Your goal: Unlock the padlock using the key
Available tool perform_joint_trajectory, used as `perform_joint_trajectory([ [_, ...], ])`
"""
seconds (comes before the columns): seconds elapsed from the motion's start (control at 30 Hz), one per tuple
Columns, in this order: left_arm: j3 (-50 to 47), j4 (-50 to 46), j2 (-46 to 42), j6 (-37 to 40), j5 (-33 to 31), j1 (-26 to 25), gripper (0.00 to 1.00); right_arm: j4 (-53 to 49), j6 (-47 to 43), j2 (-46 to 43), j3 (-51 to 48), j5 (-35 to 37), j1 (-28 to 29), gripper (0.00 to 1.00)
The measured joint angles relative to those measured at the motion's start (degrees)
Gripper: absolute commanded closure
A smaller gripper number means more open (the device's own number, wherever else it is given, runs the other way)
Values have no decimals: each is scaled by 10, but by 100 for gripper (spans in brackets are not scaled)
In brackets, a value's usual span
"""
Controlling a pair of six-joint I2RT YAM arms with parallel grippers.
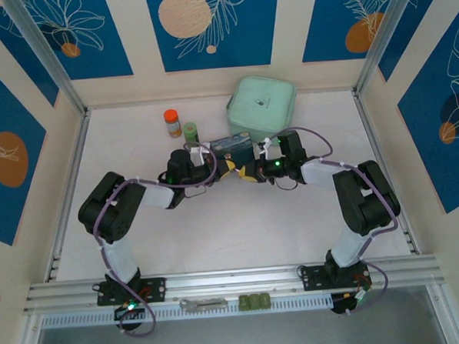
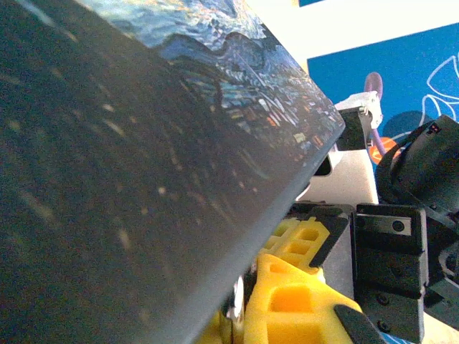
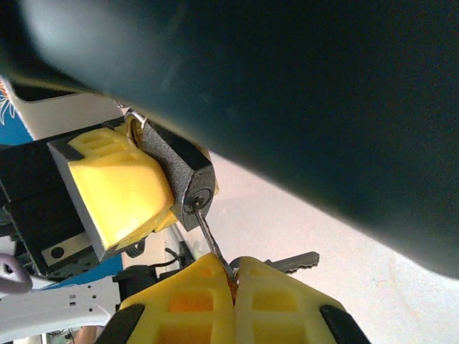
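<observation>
Both my grippers are closed: left gripper on the small dark grey metal padlock, right gripper on the thin silvery key in its keyhole.

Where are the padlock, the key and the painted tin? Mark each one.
padlock (image 3: 176,161): right wrist view, on its dark grey body.
key (image 3: 210,238): right wrist view, on its thin shaft under the keyhole.
painted tin (image 2: 237,64): left wrist view, on its painted face.
</observation>
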Motion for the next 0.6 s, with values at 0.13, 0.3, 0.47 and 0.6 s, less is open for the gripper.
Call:
perform_joint_trajectory([
  [0.13, 18, -36, -10, 12, 30, 4, 100, -14, -2, -21, -5, -1, -2, 100],
  [0.3, 28, -86, -31, 33, 55, 8, 100, -7, -2, -34, -14, -21, -3, 100],
  [0.47, 36, -117, -32, 49, 71, 10, 100, -20, -22, -34, -14, -28, -7, 100],
  [0.6, 43, -142, -32, 67, 80, 10, 100, -18, -32, -34, -24, -39, -15, 100],
])
